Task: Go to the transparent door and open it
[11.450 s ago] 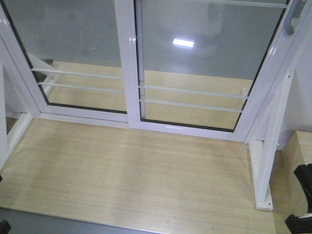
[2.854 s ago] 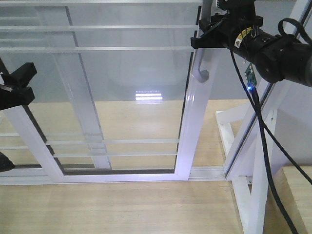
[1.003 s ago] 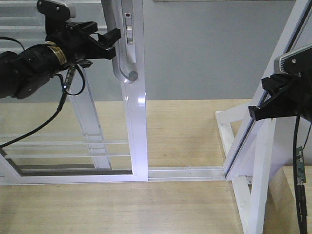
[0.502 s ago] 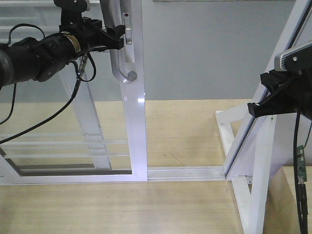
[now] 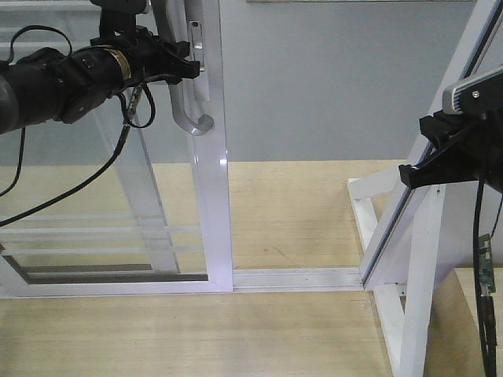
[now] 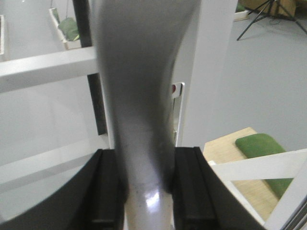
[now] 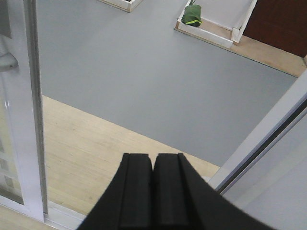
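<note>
so the left end effector [image 6: 146, 187] is clamped on the upright handle [image 5: 181, 102] of the transparent door [image 5: 214, 204], while the right end effector [image 7: 153, 182] sits pinched shut and empty, well off to the right.

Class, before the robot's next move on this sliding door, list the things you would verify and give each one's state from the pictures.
1. Left gripper shut on the handle: ok; the wrist view shows the handle between both fingers.
2. Door clear of the post: ok, an open gap lies between them.
3. Track in that gap free of objects: ok.
4. Right gripper shut, empty, away from the door: ok.
5. Left arm's cable safe from snagging: cannot tell; it hangs in front of the glass.
</note>
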Robot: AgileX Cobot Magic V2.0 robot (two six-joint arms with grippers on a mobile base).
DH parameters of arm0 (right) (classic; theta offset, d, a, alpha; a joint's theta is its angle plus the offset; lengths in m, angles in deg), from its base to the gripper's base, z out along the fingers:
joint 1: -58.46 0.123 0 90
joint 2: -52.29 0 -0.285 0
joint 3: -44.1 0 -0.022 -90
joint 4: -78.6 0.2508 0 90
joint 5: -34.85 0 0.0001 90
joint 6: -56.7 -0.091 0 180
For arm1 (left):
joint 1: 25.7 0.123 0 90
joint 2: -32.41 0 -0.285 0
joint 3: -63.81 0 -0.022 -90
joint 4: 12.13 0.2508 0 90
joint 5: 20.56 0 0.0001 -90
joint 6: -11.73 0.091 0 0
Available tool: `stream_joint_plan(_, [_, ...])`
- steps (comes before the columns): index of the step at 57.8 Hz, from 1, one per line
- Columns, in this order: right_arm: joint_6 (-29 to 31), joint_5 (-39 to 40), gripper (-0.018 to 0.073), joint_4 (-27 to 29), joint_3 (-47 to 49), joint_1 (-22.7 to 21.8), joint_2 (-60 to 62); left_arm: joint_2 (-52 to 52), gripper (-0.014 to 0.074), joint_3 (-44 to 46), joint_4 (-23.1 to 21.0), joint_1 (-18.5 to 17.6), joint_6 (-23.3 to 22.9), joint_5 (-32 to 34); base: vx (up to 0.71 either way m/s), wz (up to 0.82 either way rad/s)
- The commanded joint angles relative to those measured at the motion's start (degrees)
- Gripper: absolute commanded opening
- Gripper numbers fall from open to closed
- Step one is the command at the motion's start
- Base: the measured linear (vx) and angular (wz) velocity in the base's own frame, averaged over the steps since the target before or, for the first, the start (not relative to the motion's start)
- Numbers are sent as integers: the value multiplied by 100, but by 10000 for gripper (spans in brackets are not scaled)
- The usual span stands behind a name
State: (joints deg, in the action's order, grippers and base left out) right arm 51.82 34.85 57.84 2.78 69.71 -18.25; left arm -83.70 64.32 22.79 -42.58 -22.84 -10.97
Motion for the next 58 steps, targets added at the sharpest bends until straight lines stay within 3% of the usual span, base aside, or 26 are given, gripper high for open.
stream_joint_plan(1, [39, 465, -5, -36, 157, -32, 133, 523, -3, 166, -150, 96, -29, -220, 0, 0])
stream_joint_plan(30, [39, 503, -5, -31, 157, -32, 133, 709, 0, 166, -94, 102, -29, -1746, 0, 0])
stream_joint_plan(58, [33, 502, -5, -31, 157, -32, 133, 1006, 0, 155, -105, 604, -16, -2621, 0, 0])
